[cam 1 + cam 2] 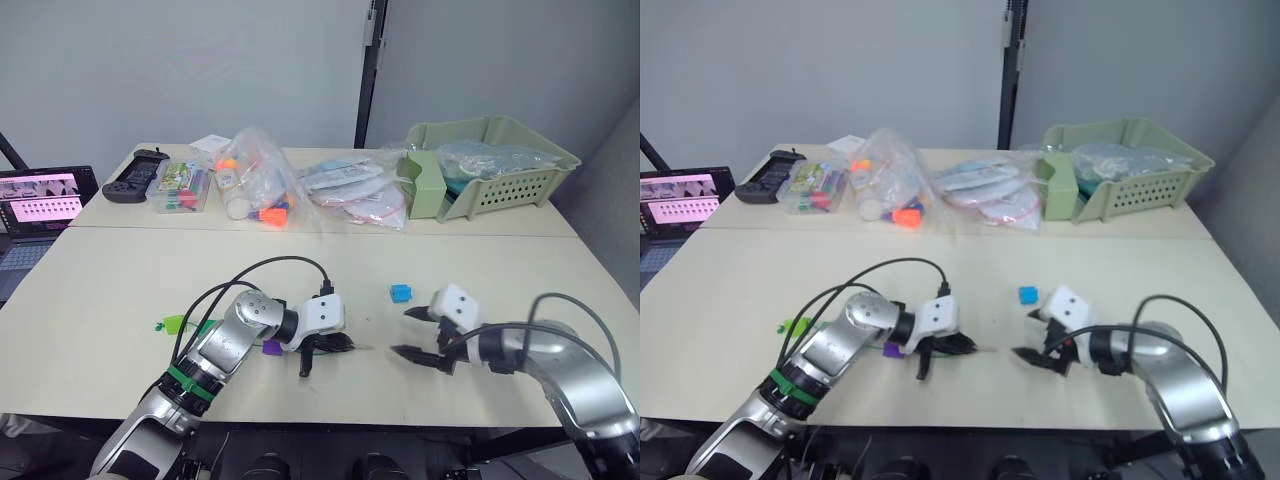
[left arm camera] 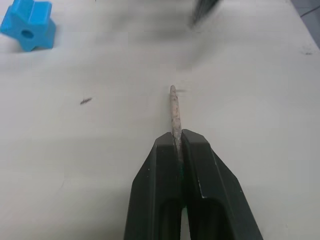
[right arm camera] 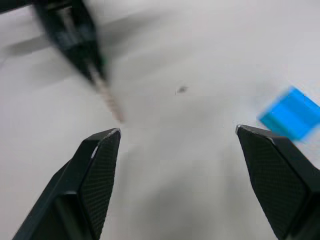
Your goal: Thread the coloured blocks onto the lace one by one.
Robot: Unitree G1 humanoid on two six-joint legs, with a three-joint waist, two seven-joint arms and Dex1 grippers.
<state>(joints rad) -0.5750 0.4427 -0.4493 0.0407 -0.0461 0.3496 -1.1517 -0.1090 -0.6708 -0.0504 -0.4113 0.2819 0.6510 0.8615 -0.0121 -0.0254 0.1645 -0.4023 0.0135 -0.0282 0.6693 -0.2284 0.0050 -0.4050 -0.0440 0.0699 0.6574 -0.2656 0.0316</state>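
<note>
The left gripper (image 2: 179, 142) pinched the thin green lace's pale stiff tip (image 2: 174, 112) just above the beige table (image 1: 120, 290). The right gripper (image 3: 177, 135) gaped wide (empty), facing it, the blue star-shaped plastic block (image 1: 401, 293) lying near.

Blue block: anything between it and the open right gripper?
Nothing visible. The blue block sits alone on bare table, just beyond the open right gripper. The left gripper, shut on the lace tip, is off to the side.
</note>
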